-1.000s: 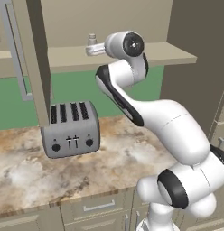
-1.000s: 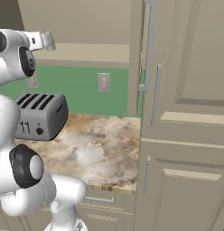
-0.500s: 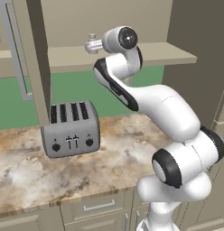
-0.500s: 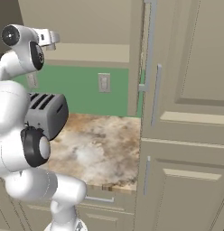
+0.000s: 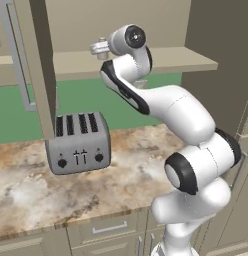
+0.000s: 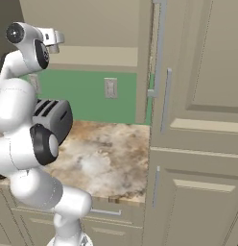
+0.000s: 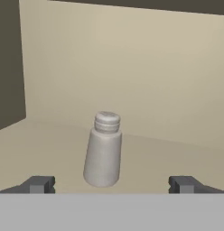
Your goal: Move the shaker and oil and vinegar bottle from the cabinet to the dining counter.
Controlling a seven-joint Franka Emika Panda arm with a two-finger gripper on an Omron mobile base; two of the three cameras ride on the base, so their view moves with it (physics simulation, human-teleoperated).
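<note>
I have the white arm raised to the beige upper wall cabinet [image 5: 121, 62], its door swung open, with the two-finger gripper [image 7: 112, 184] pointed in over the plain beige shelf [image 7: 177, 158]. In the hand view the small silver-grey shaker with the ribbed rounded cap [image 7: 103, 150] stands on that shelf, leaning a little in this rolled view, just ahead of the jaws and slightly left of the midline between them. The jaws stand fully spread and hold nothing; each dark fingertip [image 7: 39, 184] sits well clear of the shaker's sides. I see no olive-yellow bottle in these views.

I judge this as the approach to the first pick: the shaker is lined up but not yet between the fingertips. The next move, as I read it, calls for easing the hand forward and a touch left so the body sits centred, then closing on its lower half rather than on the narrower cap. Below, a silver four-slot toaster [image 5: 78, 142] sits on the marbled countertop [image 5: 126, 170], so I would lift straight out before turning away.
</note>
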